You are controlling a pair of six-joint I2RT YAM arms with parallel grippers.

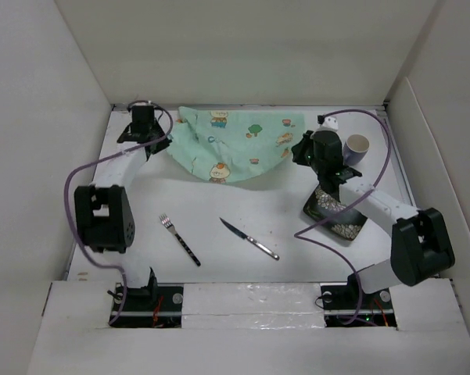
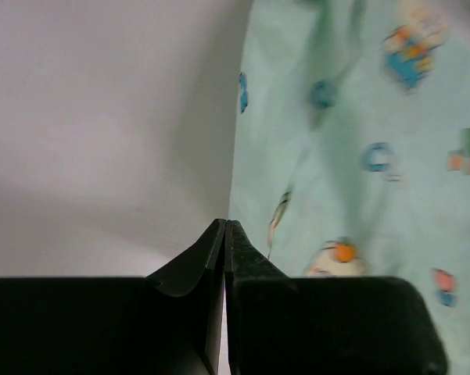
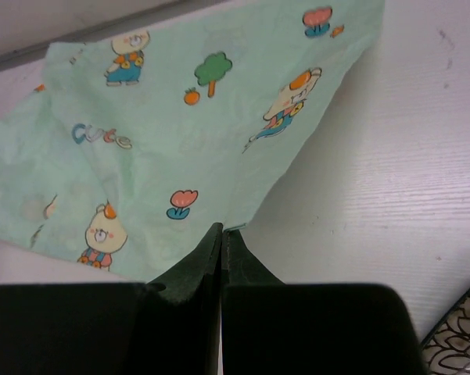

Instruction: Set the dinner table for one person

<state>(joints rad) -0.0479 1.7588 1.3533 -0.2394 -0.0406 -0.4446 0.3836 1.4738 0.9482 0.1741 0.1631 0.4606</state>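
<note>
The mint-green cartoon-printed placemat (image 1: 233, 144) hangs in a curve over the back of the white dinner table (image 1: 219, 207). My left gripper (image 1: 159, 140) is shut on the placemat's left edge, and the cloth (image 2: 360, 141) meets the tips of my closed left gripper (image 2: 226, 224) in the left wrist view. My right gripper (image 1: 298, 151) is shut on the placemat's right corner, and the cloth (image 3: 180, 133) ends at the tips of my closed right gripper (image 3: 222, 229) in the right wrist view.
A fork (image 1: 180, 240) and a knife (image 1: 249, 238) lie on the table in front of the placemat. A dark patterned plate (image 1: 335, 212) lies under the right arm. A purple cup (image 1: 358, 146) stands at the back right. White walls ring the table.
</note>
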